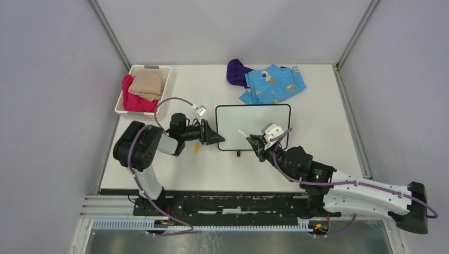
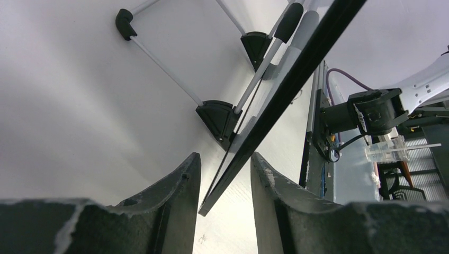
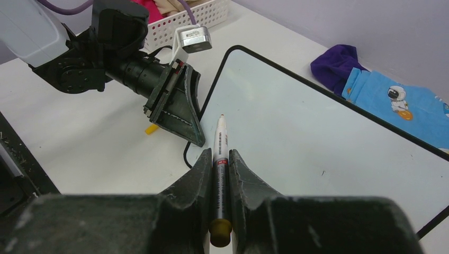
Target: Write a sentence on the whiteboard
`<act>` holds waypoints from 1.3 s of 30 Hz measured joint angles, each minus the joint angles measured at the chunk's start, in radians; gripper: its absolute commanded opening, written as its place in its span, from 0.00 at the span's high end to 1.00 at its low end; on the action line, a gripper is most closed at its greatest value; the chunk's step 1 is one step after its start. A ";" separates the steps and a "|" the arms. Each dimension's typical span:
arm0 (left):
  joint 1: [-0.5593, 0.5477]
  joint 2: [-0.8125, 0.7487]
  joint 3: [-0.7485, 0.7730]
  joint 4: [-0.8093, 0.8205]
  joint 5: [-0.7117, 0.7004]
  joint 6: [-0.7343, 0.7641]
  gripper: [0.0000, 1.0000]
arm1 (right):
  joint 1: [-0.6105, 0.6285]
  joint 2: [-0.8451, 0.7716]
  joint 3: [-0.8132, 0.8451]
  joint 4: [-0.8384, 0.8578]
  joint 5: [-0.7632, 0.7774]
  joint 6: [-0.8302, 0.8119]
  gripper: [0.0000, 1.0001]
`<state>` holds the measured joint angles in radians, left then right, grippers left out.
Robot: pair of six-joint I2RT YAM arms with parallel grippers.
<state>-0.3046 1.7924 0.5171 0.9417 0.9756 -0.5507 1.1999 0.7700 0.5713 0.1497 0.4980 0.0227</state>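
Blank whiteboard [image 1: 254,119] lies mid-counter [image 1: 317,153], no sentence on it yet. Left claw [image 1: 219,139] straddles its near-left edge w/ jaws apart, not pinching. Right claw [image 1: 254,142] clamps marker [image 3: 220,132], tip just over whiteboard. Best bet: steady frame 1st, then lower tip gently. Count: 1 whiteboard, 1 marker, 2 claws.

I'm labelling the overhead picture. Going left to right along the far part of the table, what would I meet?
white basket holding red and tan cloths → purple cloth → blue patterned cloth
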 measured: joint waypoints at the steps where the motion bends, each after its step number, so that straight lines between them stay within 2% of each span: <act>1: 0.000 0.000 0.000 -0.005 -0.001 0.000 0.57 | 0.000 0.000 0.000 0.000 -0.001 0.002 1.00; 8: 0.000 -0.002 0.002 -0.018 -0.003 0.002 0.59 | 0.000 0.013 0.000 0.001 -0.002 0.007 1.00; 13: 0.000 -0.014 0.002 -0.021 -0.006 0.002 0.48 | 0.000 0.023 0.000 0.001 -0.006 0.008 1.00; 19: 0.000 -0.028 0.002 0.012 -0.009 0.001 0.47 | 0.000 0.024 0.000 0.005 -0.012 0.010 1.00; 28: 0.000 -0.028 0.008 0.080 -0.008 -0.003 0.55 | 0.000 0.024 0.000 0.006 -0.012 0.010 1.00; 39: 0.000 -0.028 0.014 0.054 -0.009 -0.001 0.66 | 0.000 0.024 0.000 0.007 -0.012 0.010 1.00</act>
<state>-0.3042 1.7645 0.5316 0.9955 0.9665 -0.5514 1.1999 0.7937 0.5716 0.1566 0.4862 0.0330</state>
